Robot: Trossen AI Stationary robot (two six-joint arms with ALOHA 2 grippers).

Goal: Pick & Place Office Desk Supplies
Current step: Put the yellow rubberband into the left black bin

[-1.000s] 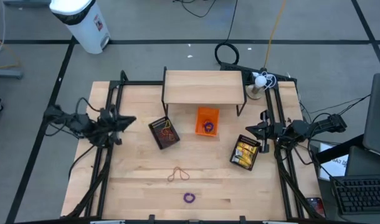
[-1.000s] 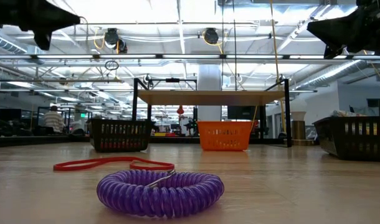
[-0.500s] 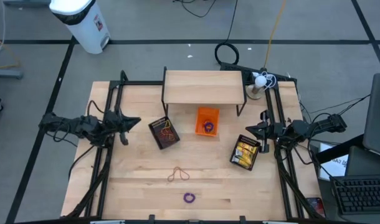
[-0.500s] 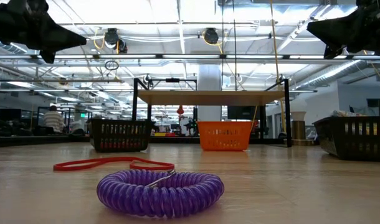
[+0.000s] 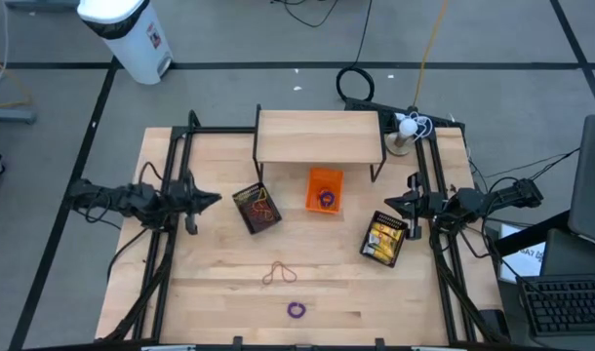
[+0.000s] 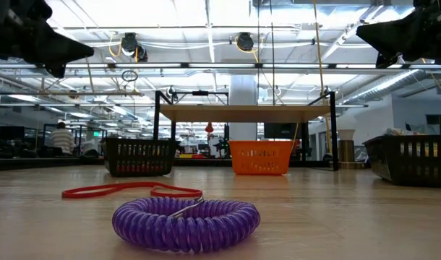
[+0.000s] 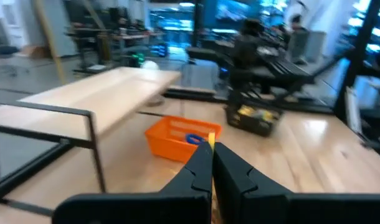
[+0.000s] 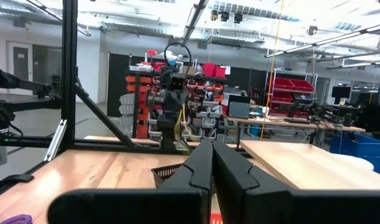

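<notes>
The purple coil (image 5: 296, 310) lies nearest the table's front edge, the red band (image 5: 279, 273) just behind it toward the orange basket (image 5: 324, 190). Left gripper (image 5: 212, 199), clenched and empty, hovers left of the black basket (image 5: 257, 208); right gripper (image 5: 390, 205), clenched and empty, waits far right.

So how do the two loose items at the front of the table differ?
The purple coil ring is a thick, tightly wound spiral loop; the orange-red rubber band is thin, flat and stretched out irregularly. The ring lies nearer the table's front edge, the band farther back. Both lie loose on the bare wood, ungripped.
</notes>
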